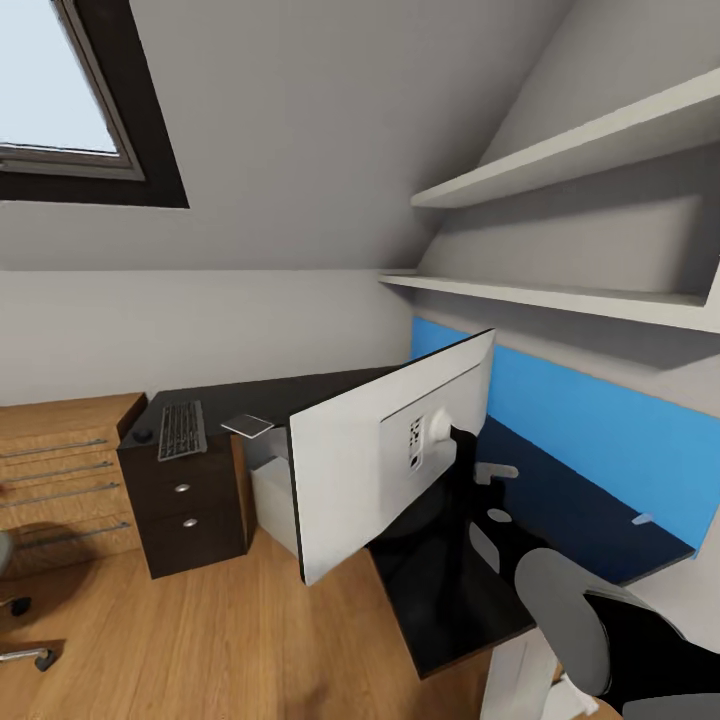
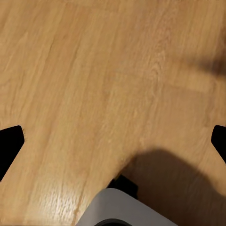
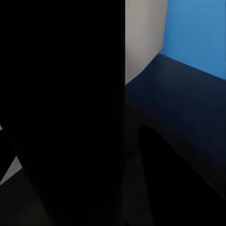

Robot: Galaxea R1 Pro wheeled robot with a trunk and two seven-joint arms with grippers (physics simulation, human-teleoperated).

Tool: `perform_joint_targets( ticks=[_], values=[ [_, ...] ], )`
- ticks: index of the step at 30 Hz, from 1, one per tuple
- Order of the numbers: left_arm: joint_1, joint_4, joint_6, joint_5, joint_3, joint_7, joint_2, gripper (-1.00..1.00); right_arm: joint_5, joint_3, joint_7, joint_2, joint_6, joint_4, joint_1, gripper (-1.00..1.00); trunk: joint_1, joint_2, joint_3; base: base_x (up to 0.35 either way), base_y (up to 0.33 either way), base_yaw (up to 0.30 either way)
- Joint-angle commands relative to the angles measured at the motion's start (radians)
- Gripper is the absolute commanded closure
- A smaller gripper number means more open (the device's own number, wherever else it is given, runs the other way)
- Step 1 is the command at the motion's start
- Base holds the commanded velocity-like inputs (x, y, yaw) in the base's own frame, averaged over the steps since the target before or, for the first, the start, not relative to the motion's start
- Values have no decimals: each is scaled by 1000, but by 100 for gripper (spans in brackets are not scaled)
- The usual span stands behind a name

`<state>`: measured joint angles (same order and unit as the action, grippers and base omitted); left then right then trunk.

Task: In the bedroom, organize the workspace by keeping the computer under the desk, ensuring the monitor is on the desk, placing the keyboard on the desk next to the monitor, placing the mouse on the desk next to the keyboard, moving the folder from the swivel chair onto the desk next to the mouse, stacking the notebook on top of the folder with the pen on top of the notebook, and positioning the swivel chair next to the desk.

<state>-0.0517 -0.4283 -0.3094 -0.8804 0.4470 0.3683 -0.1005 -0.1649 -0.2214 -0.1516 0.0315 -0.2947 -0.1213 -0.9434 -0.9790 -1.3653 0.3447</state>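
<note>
The monitor (image 1: pixel 380 460) is tilted over the desk (image 1: pixel 590 510); right gripper's grip on it unclear, left gripper (image 2: pixel 113 141) gaping, holding nothing.

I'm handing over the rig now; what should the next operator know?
Left gripper open over the wooden floor.
Right arm is at the monitor, tilted over the desk; grip unclear.
Keyboard, mouse, notebook lie at the desk's drawer end; computer underneath.
Left: settle monitor, group items beside it, folder, pen, swivel chair.
</note>
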Motion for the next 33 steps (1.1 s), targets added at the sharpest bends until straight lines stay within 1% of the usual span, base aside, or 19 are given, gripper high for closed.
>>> perform_joint_targets(
  ticks=[1, 6, 9, 23, 28, 33],
  values=[
    [0, -3, -4, -8, 9, 8, -2, -100, -15, -6, -5, 1, -3, -1, -2, 100, 0, -1, 1, 0, -4, 147],
    [0, -3, -4, -8, 9, 8, -5, -100, -15, -6, -5, 1, -3, 0, -2, 100, 0, -1, 1, 0, -16, 150],
    [0, -3, -4, -8, 9, 8, -5, -100, -15, -6, -5, 1, -3, 0, -2, 100, 0, -1, 1, 0, -149, 150],
    [0, -3, -20, -6, 9, 8, -5, -100, -15, -6, -5, 1, -3, 0, -2, 100, 0, -1, 1, -10, -314, 151],
    [0, -3, -20, -6, 9, 8, -5, -100, -15, -6, -5, 1, -3, 0, -2, 100, 0, -1, 1, -137, -321, 146],
    [1, -3, -19, -7, 9, 8, -5, -100, -15, -6, -5, 1, -3, 0, -2, 100, 0, -1, 1, -224, -262, 46]
  ],
)
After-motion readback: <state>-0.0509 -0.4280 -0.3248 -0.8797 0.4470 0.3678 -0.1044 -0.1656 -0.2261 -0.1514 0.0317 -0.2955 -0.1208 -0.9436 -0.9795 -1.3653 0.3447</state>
